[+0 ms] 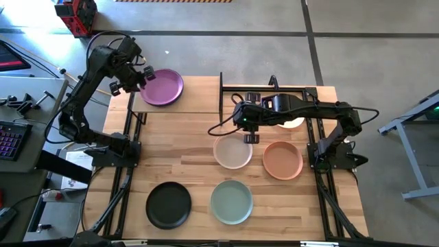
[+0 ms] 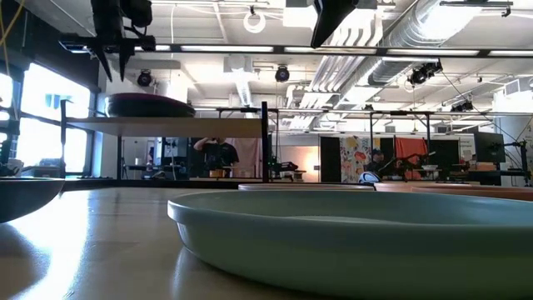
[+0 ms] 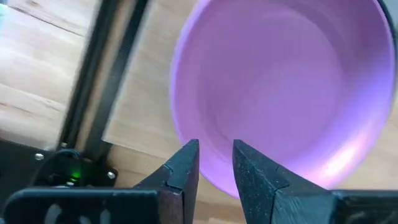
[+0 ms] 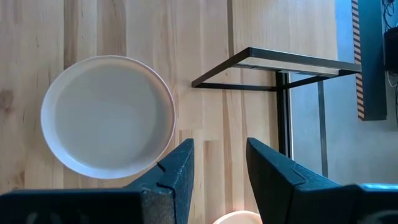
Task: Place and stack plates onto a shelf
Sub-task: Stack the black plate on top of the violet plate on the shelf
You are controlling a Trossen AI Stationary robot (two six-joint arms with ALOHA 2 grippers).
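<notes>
Hovering at the purple plate (image 1: 162,86) on the shelf (image 1: 182,103), the left pincer (image 1: 139,75) was slightly parted, empty; the right pincer (image 1: 247,128) gaped above the beige plate (image 1: 232,152).

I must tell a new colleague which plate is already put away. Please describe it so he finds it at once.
Find the raised wooden shelf at the table's far left. On it lies one purple plate, beside the left hand. The other plates lie lower, on the tabletop, and none is purple.

cream plate (image 1: 293,122): mostly under right arm | black plate (image 2: 25,196): wholly in view
</notes>
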